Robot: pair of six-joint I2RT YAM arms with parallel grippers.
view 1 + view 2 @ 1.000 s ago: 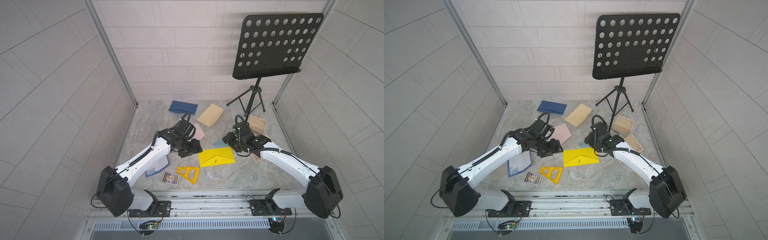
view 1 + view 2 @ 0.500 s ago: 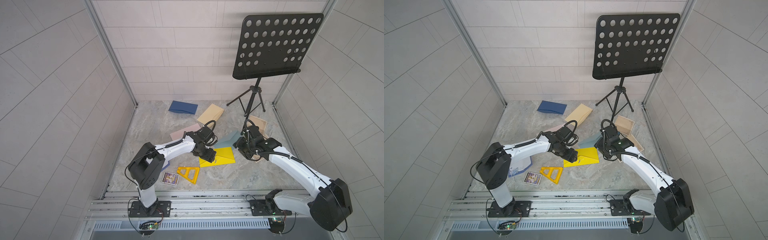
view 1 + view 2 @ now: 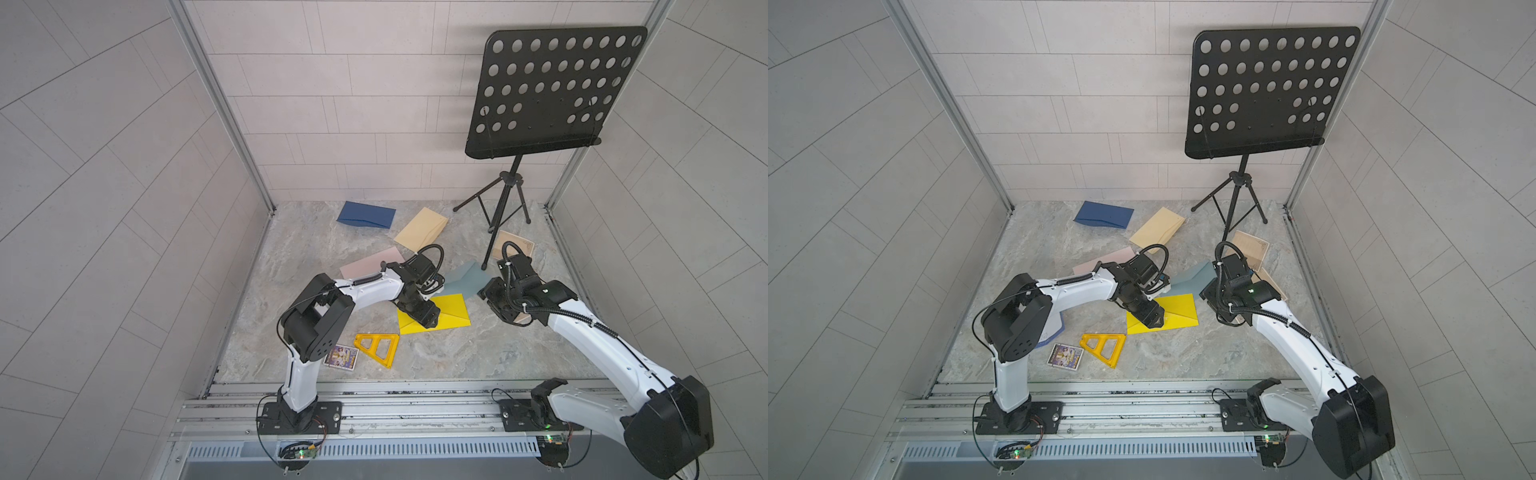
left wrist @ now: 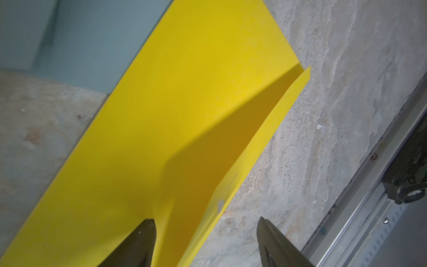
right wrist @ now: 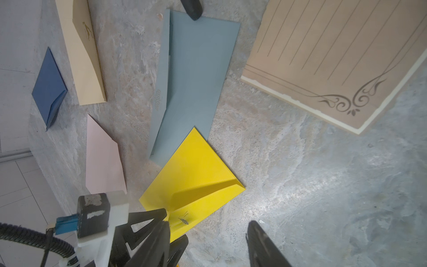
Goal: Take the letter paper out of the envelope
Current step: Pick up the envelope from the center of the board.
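Since my left pincer (image 4: 204,222) is the one at work, I note it first: jaws apart, nothing clamped. One fingertip (image 4: 143,233) sits at the crease of the yellow envelope (image 4: 184,92) and the other hangs over bare surface (image 4: 335,92). The raised flap (image 4: 219,150) therefore lies between them. Judgement: I am set this way to pinch or lift the flap and widen the mouth.

Right pincer (image 5: 208,228): jaws apart, empty, hanging over the surface to the right of the envelope, beyond its short right end. Judgement: it is parked there to reach into the mouth once it gapes, or to pin the envelope down.

Letter paper: not seen. The shaded pocket under the flap shows only yellow, with no sheet edge. I take the paper to be inside, hidden; extraction not yet begun.

Outward:
- The yellow envelope lies flat, and its far corner overlaps a grey-blue envelope (image 5: 196,69).
- The pink envelope (image 5: 101,161), tan envelope (image 5: 85,57) and navy envelope (image 5: 48,90) lie farther off, apart from the yellow one.
- Lined sheets (image 5: 323,46) lie loose on the surface on my right side, near a foot of the stand (image 3: 505,199). They are well clear of the yellow envelope, so I do not count them as this letter.

Risk, as I judge it: nothing holds the envelope. It is light and may slide or lift whole when I close on the flap. Closing too deep could also catch both walls and trap the sheet.
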